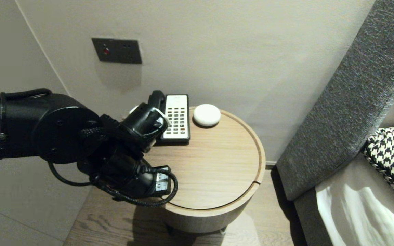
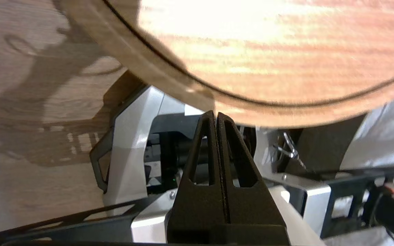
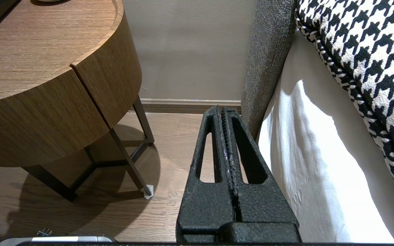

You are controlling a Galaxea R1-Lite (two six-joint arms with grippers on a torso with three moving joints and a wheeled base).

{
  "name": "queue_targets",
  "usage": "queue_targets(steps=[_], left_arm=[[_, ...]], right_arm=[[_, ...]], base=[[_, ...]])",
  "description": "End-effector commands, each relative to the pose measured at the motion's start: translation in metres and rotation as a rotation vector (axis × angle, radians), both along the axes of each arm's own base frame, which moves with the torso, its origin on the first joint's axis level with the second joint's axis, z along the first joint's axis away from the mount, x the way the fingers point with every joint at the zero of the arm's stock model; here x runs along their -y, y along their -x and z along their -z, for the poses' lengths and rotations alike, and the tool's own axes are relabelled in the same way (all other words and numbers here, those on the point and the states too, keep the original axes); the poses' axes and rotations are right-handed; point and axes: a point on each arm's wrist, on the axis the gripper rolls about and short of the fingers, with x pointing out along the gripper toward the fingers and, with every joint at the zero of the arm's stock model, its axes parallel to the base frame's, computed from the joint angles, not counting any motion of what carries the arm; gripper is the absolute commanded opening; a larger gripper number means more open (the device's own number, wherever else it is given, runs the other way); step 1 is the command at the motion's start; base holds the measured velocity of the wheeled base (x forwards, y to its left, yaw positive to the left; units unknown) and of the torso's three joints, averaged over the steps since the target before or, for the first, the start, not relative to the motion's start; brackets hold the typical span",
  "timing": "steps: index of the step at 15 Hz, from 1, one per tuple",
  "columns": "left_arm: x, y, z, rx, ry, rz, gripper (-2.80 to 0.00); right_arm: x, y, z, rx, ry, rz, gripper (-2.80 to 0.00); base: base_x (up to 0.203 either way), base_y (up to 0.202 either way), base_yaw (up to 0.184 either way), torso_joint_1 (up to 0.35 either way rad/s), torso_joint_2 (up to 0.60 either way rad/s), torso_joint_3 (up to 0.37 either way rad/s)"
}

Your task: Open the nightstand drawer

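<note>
Left pincer (image 2: 216,116), closed and empty, hangs at the near rim of the round wooden bench (image 1: 217,164); its wrist could knock the black-and-white telephone (image 1: 177,118). Right pincer (image 3: 222,111), closed, is parked beside the bench.

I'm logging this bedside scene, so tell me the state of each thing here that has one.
left gripper: shut, empty, at the table's near edge.
right gripper: shut, empty, low beside the bed.
telephone: flat on the table, handset seemingly in its cradle, partly hidden by the left arm.
white puck: resting on the table beside the telephone.
wall panel: red light lit.
</note>
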Motion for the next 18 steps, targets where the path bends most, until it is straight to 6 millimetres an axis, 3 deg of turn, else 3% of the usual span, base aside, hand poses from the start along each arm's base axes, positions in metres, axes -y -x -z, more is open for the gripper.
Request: queue_targets(steps=[1,9,18], left_arm=[[0.004,-0.004,0.008,-0.001,0.003,-0.016,-2.80],[0.003,-0.003,0.027,-0.036,-0.017,-0.025,-2.80],[0.012,0.011,0.030,-0.047,-0.023,0.014,-2.80]], right_arm=[[0.000,-0.003,0.011,-0.040,-0.001,0.000,-2.80],[0.000,-0.003,0.011,-0.040,-0.001,0.000,-2.80],[0.000,-0.003,0.011,-0.040,-0.001,0.000,-2.80]], base=[[0.000,0.000,0.000,0.000,0.00,0.000],[0.000,0.000,0.000,0.000,0.00,0.000],[0.000,0.000,0.000,0.000,0.00,0.000]])
